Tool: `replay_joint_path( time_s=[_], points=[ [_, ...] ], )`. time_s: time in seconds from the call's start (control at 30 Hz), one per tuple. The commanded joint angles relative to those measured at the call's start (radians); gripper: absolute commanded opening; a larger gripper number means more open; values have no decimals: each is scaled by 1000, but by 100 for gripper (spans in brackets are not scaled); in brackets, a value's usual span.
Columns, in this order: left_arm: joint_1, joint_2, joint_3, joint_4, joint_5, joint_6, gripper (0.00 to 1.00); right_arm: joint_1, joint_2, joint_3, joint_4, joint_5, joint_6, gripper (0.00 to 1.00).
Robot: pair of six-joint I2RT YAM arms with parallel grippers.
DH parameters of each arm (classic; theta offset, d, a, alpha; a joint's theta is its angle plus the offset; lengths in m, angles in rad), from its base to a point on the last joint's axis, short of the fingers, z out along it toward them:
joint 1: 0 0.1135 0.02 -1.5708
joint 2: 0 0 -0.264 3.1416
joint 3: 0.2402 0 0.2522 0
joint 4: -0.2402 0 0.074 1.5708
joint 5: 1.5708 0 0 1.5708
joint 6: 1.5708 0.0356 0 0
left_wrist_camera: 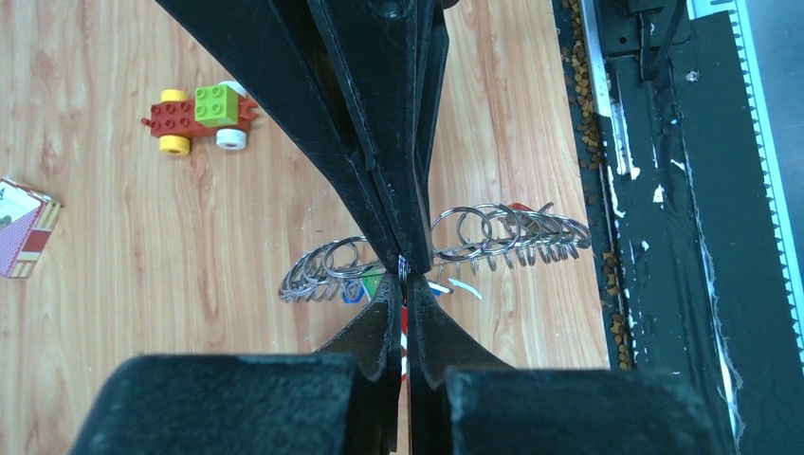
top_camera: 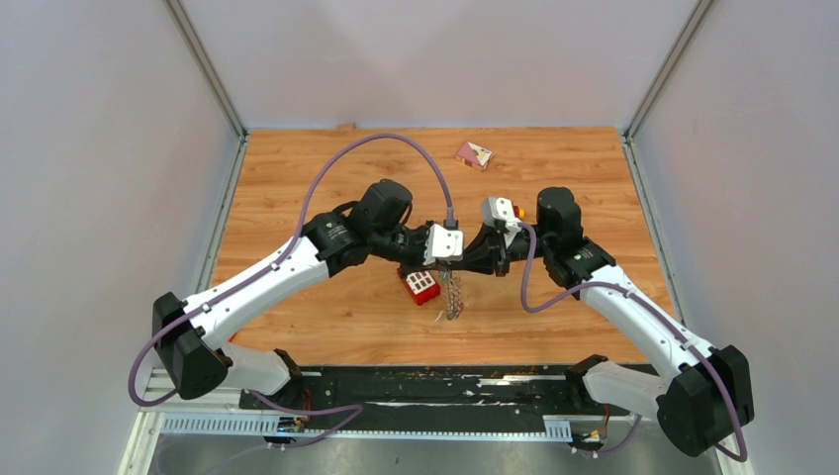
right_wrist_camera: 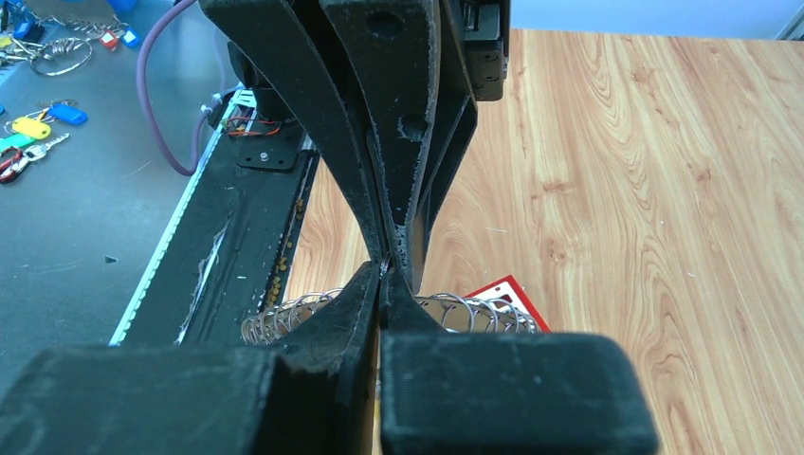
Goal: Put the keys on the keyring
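The keyring [left_wrist_camera: 512, 227], a large grey ring strung with many small wire loops, hangs well above the wooden table between both arms. My left gripper [left_wrist_camera: 405, 273] is shut on a thin wire of its rim. My right gripper [right_wrist_camera: 384, 269] is shut on the same rim, and its fingers [left_wrist_camera: 379, 142] meet mine tip to tip. Keys with a blue tag [left_wrist_camera: 353, 292] and a green tag [left_wrist_camera: 379, 282] sit under the loops; whether they are threaded on is unclear. From above, both grippers [top_camera: 473, 259] join over the keyring [top_camera: 453, 295].
A red studded brick [top_camera: 421, 286] lies beside the keyring. A small toy car of bricks [left_wrist_camera: 199, 114] and a card pack [left_wrist_camera: 24, 237] lie farther out. The black base rail [left_wrist_camera: 664, 237] borders the near table edge. More tagged keys [right_wrist_camera: 33, 128] lie off the table.
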Motion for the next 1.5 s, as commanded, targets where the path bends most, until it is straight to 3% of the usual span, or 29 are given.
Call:
replay_joint_path(
  time_s=[0.0,0.2,0.43,0.6,0.93,1.47],
  points=[
    [-2,-18,24,0,39,-27,0,2,-17,43,33,7,-28,0],
    [-2,-15,91,-82,-52,-72,0,0,-20,50,-19,59,-62,5],
    [-17,51,255,-308,-231,-80,0,1,-22,50,-31,97,-72,30],
    [-37,111,388,-478,-318,-97,0,0,-26,48,-21,105,-57,39],
    [-45,209,588,-653,-348,-143,0,-3,-45,34,67,128,39,41],
    [-44,94,469,-496,-214,-102,0,-11,55,-35,501,14,415,38]
  ],
)
